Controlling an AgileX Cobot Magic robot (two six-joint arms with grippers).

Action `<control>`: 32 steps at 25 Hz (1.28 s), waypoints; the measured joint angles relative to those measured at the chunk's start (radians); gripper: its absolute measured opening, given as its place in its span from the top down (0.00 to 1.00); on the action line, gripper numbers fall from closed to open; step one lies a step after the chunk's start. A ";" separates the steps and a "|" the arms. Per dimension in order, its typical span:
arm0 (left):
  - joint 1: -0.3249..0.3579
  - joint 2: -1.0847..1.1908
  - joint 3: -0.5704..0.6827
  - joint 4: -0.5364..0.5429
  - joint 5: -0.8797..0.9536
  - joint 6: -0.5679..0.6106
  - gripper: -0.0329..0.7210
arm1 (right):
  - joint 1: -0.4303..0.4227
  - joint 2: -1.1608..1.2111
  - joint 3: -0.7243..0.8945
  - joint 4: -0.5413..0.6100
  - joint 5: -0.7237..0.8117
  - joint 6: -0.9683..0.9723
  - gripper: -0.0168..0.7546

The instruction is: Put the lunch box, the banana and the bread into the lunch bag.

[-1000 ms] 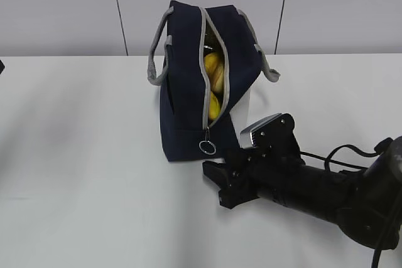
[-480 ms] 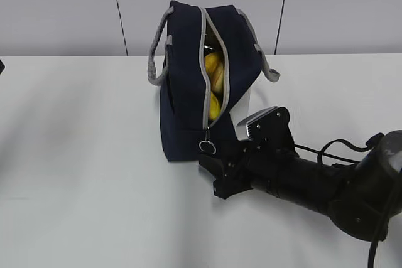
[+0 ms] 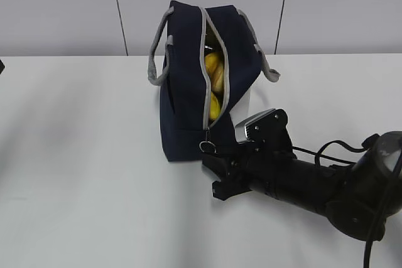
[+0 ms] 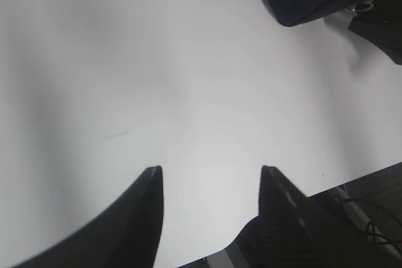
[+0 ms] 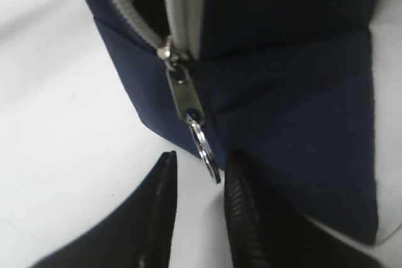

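My right end effector (image 5: pixel 198 202), fingers narrowly parted, flanks the ring pull (image 5: pixel 206 150) of the navy bag (image 3: pixel 188 86) standing on the white counter (image 3: pixel 81 155). The bag's zipper gapes, showing the yellow banana (image 3: pixel 212 67). My left end effector (image 4: pixel 210 186) hangs spread wide above bare counter.

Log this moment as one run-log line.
stage: zipper approach | lunch bag: unzipped, yellow food showing inside | right claw: open, ring pull between fingertips, not gripped | left claw: open, over bare table
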State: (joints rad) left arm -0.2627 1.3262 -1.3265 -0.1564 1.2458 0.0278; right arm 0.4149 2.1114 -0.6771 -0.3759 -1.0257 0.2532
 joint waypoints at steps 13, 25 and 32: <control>0.000 0.000 0.000 0.000 0.000 -0.002 0.46 | 0.000 0.000 0.000 -0.002 -0.012 0.037 0.98; 0.000 0.000 0.000 0.000 0.000 -0.003 0.46 | 0.000 -0.109 0.000 -0.070 0.131 0.096 0.98; 0.000 0.000 0.000 0.000 0.000 -0.004 0.46 | 0.000 -0.224 0.002 -0.124 0.316 0.117 0.98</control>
State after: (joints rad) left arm -0.2627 1.3262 -1.3265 -0.1564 1.2458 0.0236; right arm 0.4149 1.8871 -0.6753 -0.4998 -0.7094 0.3705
